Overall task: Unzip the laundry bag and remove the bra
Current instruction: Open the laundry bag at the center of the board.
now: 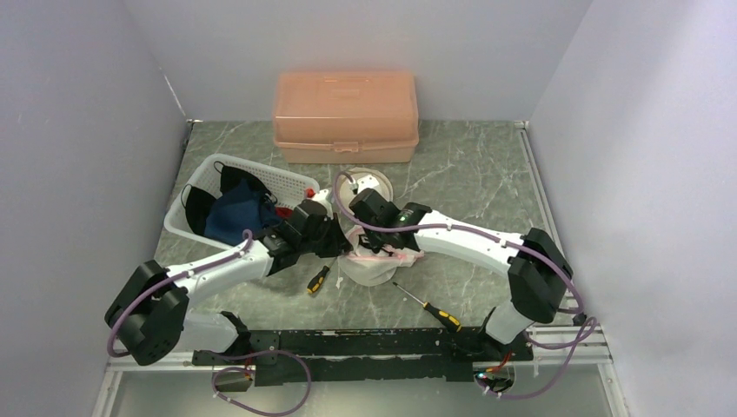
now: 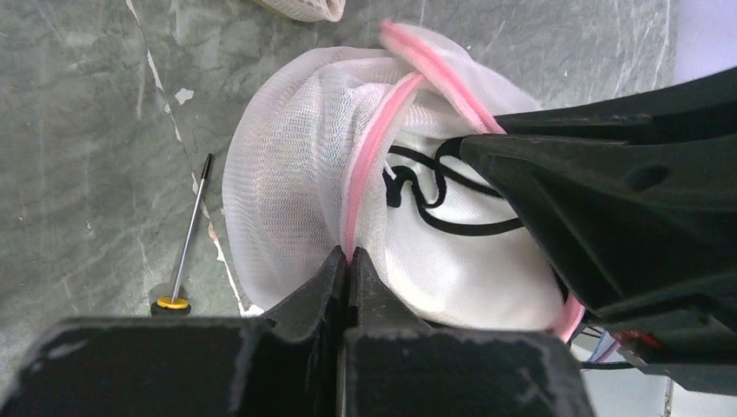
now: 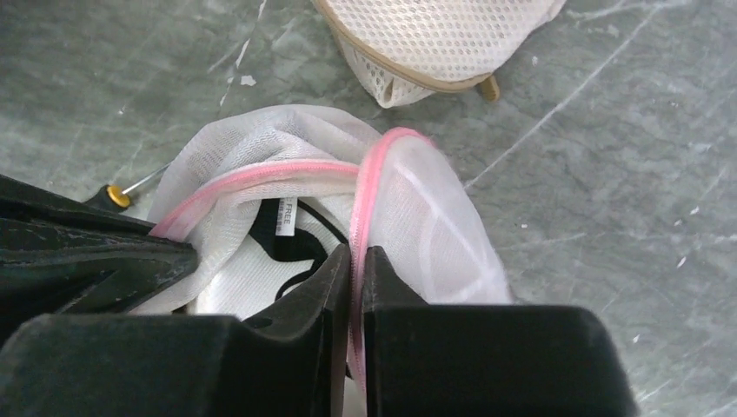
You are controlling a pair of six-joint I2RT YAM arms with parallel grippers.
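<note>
A white mesh laundry bag point(image 1: 372, 262) with a pink zipper rim lies at the table's middle, its mouth partly open. Inside it shows a white bra with black straps point(image 2: 452, 217), also in the right wrist view point(image 3: 261, 261). My left gripper point(image 2: 348, 254) is shut on the pink zipper rim point(image 2: 374, 156) on one side of the opening. My right gripper point(image 3: 356, 252) is shut on the pink rim point(image 3: 369, 182) on the other side. In the top view both grippers, left point(image 1: 335, 239) and right point(image 1: 382, 236), meet over the bag.
A white basket point(image 1: 204, 174) of dark clothes sits at the left. A peach plastic box point(image 1: 346, 115) stands at the back. A second white mesh bag point(image 3: 434, 39) lies behind. Two screwdrivers lie near the front, one point(image 1: 318, 279) at left, one point(image 1: 428, 307) at right.
</note>
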